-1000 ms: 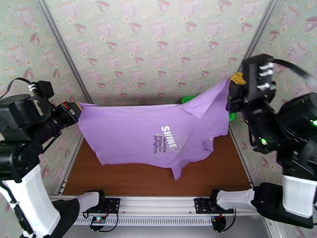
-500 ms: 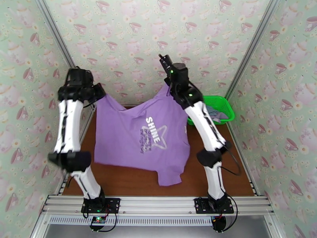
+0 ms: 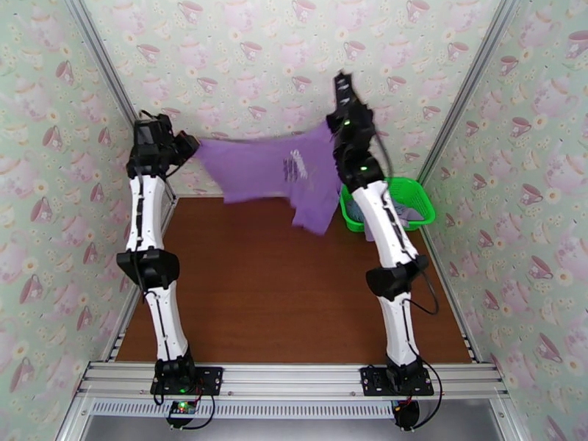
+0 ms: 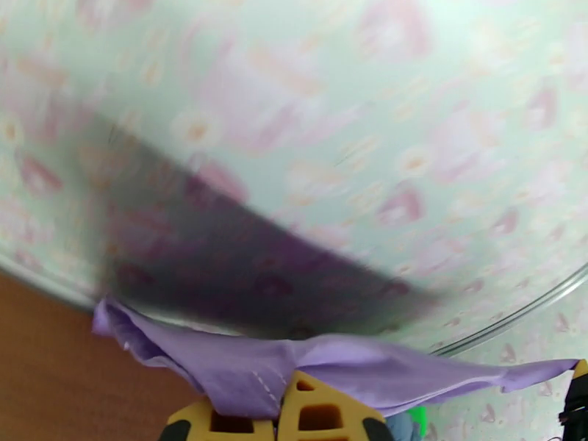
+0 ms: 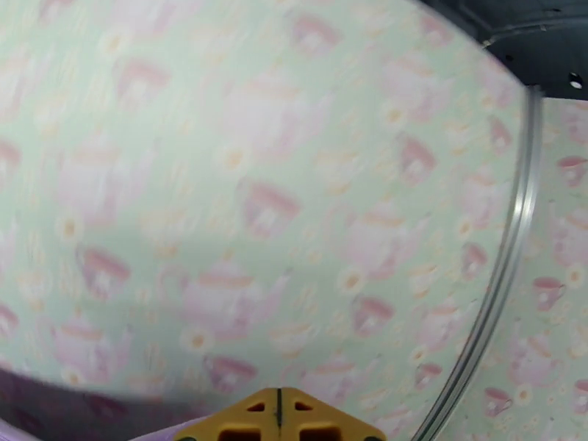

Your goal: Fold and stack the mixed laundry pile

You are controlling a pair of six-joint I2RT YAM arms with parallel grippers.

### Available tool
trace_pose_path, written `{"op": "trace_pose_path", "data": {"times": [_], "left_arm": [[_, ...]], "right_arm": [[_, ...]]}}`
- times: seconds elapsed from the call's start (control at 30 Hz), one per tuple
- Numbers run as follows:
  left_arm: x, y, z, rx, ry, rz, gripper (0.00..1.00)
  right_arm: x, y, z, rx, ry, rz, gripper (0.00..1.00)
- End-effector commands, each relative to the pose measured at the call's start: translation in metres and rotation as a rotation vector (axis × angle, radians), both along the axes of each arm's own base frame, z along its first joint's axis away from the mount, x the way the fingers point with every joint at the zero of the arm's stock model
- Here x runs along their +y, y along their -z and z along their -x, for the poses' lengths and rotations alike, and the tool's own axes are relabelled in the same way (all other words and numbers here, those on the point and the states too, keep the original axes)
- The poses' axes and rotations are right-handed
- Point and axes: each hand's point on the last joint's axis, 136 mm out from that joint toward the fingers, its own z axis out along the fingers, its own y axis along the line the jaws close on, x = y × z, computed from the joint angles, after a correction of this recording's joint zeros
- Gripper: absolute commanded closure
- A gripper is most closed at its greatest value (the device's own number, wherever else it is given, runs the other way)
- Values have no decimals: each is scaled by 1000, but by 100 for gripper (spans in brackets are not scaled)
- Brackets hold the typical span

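The bright purple shirt [image 3: 257,169] with its white mark hangs in the air near the back wall, stretched between both grippers, and its lower part droops towards the basket. My left gripper [image 3: 188,146] is shut on the shirt's left corner. In the left wrist view the cloth [image 4: 345,365] is pinched between the yellow fingers [image 4: 320,409]. My right gripper [image 3: 335,131] is shut on the right corner, and its yellow fingertips [image 5: 250,419] are pressed together. A blue-grey garment [image 3: 403,212] lies in the green basket. I cannot make out the pale lavender-grey one.
The green mesh basket [image 3: 415,191] stands at the back right corner of the brown table [image 3: 279,288], just right of my right arm. Patterned walls close in the back and both sides, and both arms reach far towards the back wall.
Both arms have stretched out towards the back wall. The purple shirt has risen off the table and moved back, and is now pulled wide and held high.
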Motion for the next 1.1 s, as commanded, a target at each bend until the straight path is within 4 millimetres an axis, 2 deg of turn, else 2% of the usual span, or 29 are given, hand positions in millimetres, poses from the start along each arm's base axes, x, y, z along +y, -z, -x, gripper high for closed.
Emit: {"op": "trace_pose_path", "data": {"times": [0.0,0.03,0.1,0.17,0.2,0.23,0.27,0.33,0.4,0.47,0.5,0.6,0.7,0.87,1.07], "left_arm": [[-2,-70,47,-174,20,-40,100],[-5,-56,50,-148,35,-47,100],[-11,-16,58,-87,57,-43,100],[-15,44,70,-22,53,-30,100],[-16,77,79,17,42,-22,100],[-18,121,89,83,35,-11,100],[-19,155,100,138,24,-5,100],[-18,237,127,292,-18,28,100],[-18,307,159,431,-60,74,100],[-13,354,189,542,-131,108,100],[-11,371,203,580,-162,123,100],[-5,399,237,676,-239,131,100],[5,405,262,747,-318,99,100],[20,390,297,801,-425,64,100],[25,345,329,755,-467,69,100]], "right_arm": [[-13,-27,44,-54,-82,-79,100],[-6,-7,44,-9,-114,-63,100],[8,47,49,73,-171,-34,100],[19,111,60,178,-215,-17,100],[24,149,68,248,-242,-15,100],[32,189,78,321,-278,-9,100],[38,222,88,380,-310,-13,100],[54,296,120,525,-377,-13,100],[71,354,153,654,-430,5,100],[81,396,185,766,-458,20,100],[88,415,203,823,-481,40,100],[95,449,240,949,-486,63,100],[95,469,264,1022,-462,86,100],[92,485,287,1081,-440,103,100],[82,491,300,1112,-407,112,100]]}}
